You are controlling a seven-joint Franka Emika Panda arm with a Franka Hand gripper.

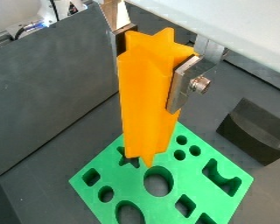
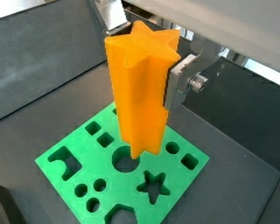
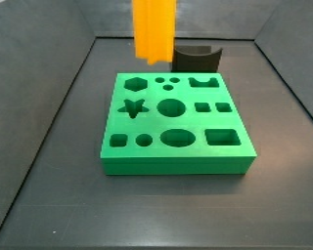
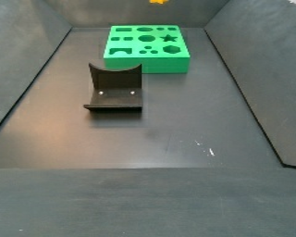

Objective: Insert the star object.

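You get the dark floor (image 4: pixel 151 139) whole only in a side view; elsewhere it is cropped to a patch around the block. The green block (image 3: pixel 176 132) with its shaped holes sits flat on that floor, and both side views show its full top face, star-shaped hole (image 3: pixel 134 107) included. In both wrist views much of the block is covered by the star object (image 1: pixel 150 96), so you see only some of the holes around its foot.

The star object is upright, held above the block. Its star-shaped top end shows plainly in a wrist view (image 2: pixel 143 48). In a side view only its lower part shows (image 3: pixel 154 29), the rest cut off by the frame edge; in the other side view you get only a sliver of orange (image 4: pixel 158 2) at the top edge. Whether its lower end touches the block you cannot settle from the wrist views; the side view shows it hanging clear above the block's far edge.

The dark grey curved piece (image 4: pixel 115 90) stands on the floor, in front of the block in one side view, partly hidden behind the orange prism in the other.

The gripper (image 1: pixel 154 52) is seen only in the wrist views: its jaws are closed against the star object's upper sides, one silver finger (image 1: pixel 184 83) pressed flat on a ridge, the opposite one mostly hidden.
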